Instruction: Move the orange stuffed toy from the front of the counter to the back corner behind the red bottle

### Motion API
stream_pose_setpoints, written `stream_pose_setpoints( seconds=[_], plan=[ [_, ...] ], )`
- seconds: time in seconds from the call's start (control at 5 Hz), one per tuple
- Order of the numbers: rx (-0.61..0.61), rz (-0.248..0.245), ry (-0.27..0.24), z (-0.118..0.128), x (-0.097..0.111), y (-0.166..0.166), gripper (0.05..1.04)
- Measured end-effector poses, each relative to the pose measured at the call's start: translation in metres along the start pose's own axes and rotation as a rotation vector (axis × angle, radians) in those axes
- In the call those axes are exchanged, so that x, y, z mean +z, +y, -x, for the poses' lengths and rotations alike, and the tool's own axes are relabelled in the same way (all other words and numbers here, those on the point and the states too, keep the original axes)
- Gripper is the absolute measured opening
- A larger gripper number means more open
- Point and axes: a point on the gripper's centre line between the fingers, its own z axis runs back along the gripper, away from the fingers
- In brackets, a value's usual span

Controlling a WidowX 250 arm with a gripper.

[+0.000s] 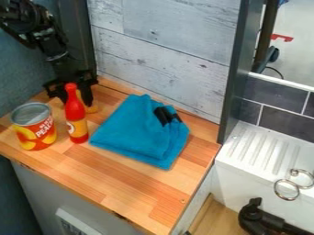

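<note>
The black gripper [75, 81] hangs low at the back left of the wooden counter, behind a red bottle [75, 114] that partly hides it. Beside the gripper's lower right part is a yellow-orange object [91, 108], largely covered by the bottle and the gripper; whether it is held cannot be made out. The bottle stands upright with a yellow label. To its left is an upright can [36, 130] with a grey lid and a red and orange label. Right of the bottle lies a folded blue cloth [136, 133] with a black item [164, 116] at its upper right.
A pale wood-plank wall [165, 41] rises behind the counter [131, 188], with a dark upright post [236, 69] at its right end. Farther right are a white ridged ledge [260, 149], metal rings [287, 189] and a black jointed device [260, 218]. The counter's front edge drops off below.
</note>
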Motion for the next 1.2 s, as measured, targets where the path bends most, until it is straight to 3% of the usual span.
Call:
stream_pose_setpoints(
  seconds=[0.2,0.4,0.6,0.8,1.0,1.2],
  plan=[
    [0.017,0.013,0.001,0.000,-0.001,-0.002,0.895],
    [0.016,0.051,-0.014,0.002,0.016,-0.012,1.012],
    [-0.010,0.041,-0.031,0.003,0.046,-0.018,1.007],
    [-0.063,-0.086,-0.022,0.018,0.071,-0.023,1.004],
    [-0.226,-0.195,-0.001,0.053,0.085,-0.062,1.004],
    [-0.382,-0.197,-0.024,0.095,0.084,-0.101,1.003]
  ],
)
